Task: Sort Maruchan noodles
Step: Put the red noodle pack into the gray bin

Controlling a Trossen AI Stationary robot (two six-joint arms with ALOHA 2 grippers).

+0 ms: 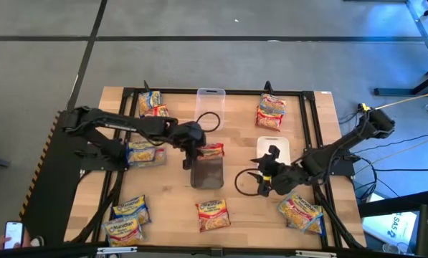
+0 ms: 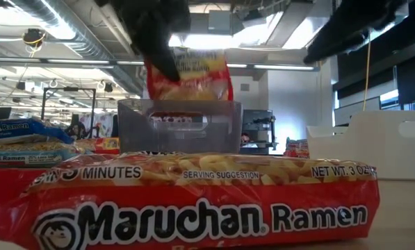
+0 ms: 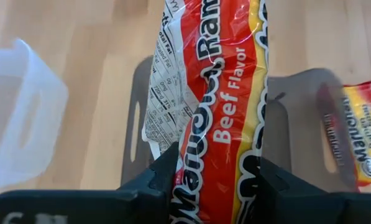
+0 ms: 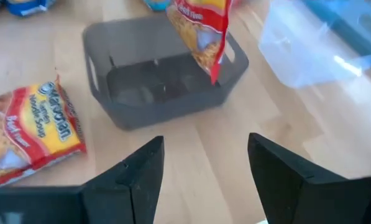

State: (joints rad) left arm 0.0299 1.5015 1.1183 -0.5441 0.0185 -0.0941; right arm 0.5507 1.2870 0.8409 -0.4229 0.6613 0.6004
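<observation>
Left end effector [image 3: 216,180] clamping red ramen packet [image 3: 219,93], long axis vertical, above grey bin [image 4: 160,87]

Overhead, table-level and two close wrist views probably all share the grey bin [image 1: 207,173].

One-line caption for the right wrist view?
Open right pincer faces the empty grey plastic bin while a red Beef Flavor ramen packet hangs above it.
</observation>
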